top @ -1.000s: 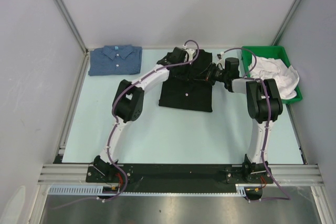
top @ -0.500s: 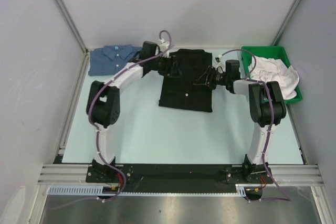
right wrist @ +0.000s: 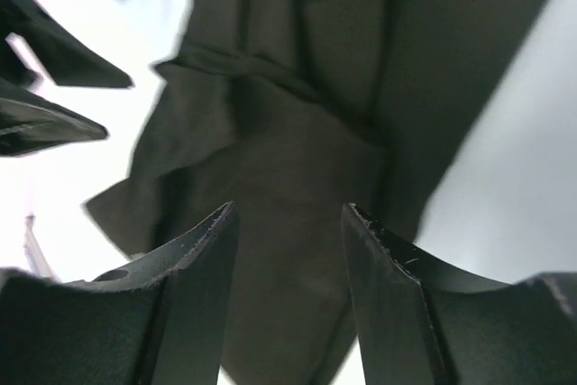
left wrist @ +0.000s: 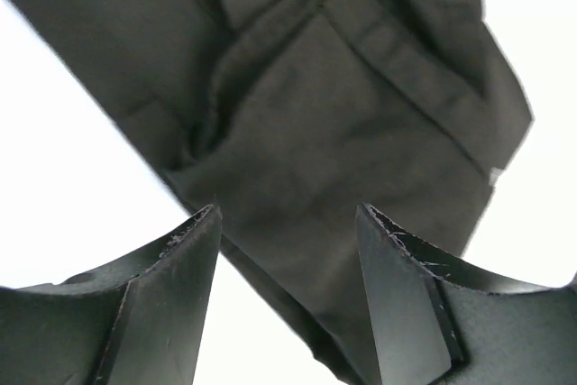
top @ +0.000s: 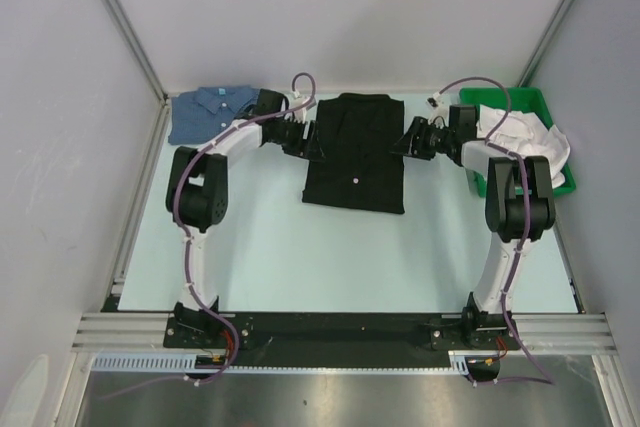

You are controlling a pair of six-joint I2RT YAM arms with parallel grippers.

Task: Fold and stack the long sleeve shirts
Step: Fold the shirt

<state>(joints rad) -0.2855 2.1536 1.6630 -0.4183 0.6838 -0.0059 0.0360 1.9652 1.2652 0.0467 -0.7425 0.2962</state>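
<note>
Between L end effector (top: 314, 140) & R end effector (top: 404, 143) lies black shirt (top: 355, 157), folded flat on tabletop (top: 300, 247). Both my end effectors stand open, gripping nothing, one per flank, prob. so the fold sits undisturbed. Outboard of L, blue shirt (top: 220, 114) lies folded, likely its stack partner.

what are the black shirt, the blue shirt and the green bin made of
Black shirt: matte woven cloth, possibly cotton; it creases softly and shows stitched seams in the wrist views. Blue shirt: cloth with a faintly mottled, denim-like look. Green bin: probably rigid plastic, with a smooth surface and an even moulded rim.
</note>
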